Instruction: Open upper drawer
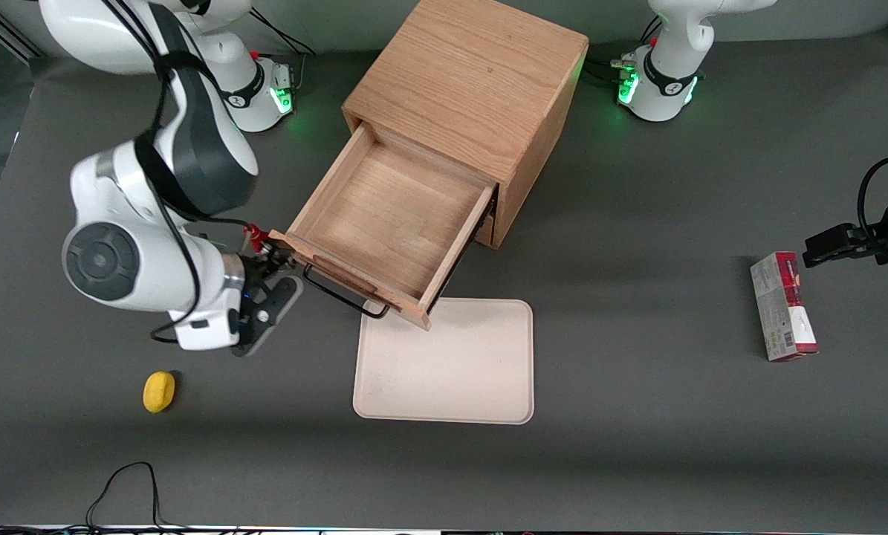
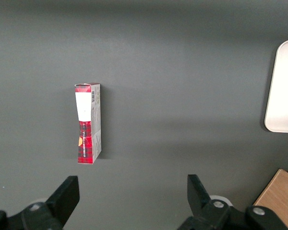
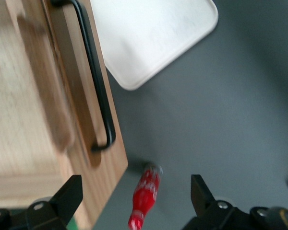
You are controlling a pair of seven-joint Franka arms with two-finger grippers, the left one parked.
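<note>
The upper drawer stands pulled far out of the light-oak cabinet, and its inside shows bare wood. Its black bar handle runs along the drawer front and appears as a handle in the right wrist view. My gripper hovers at the drawer front's corner toward the working arm's end, apart from the handle. The gripper is open, its fingers wide and holding nothing. A small red bottle stands on the table below it.
A cream tray lies on the table, partly under the open drawer's front. A yellow object sits nearer the front camera than my gripper. A red box lies toward the parked arm's end, also seen as the box.
</note>
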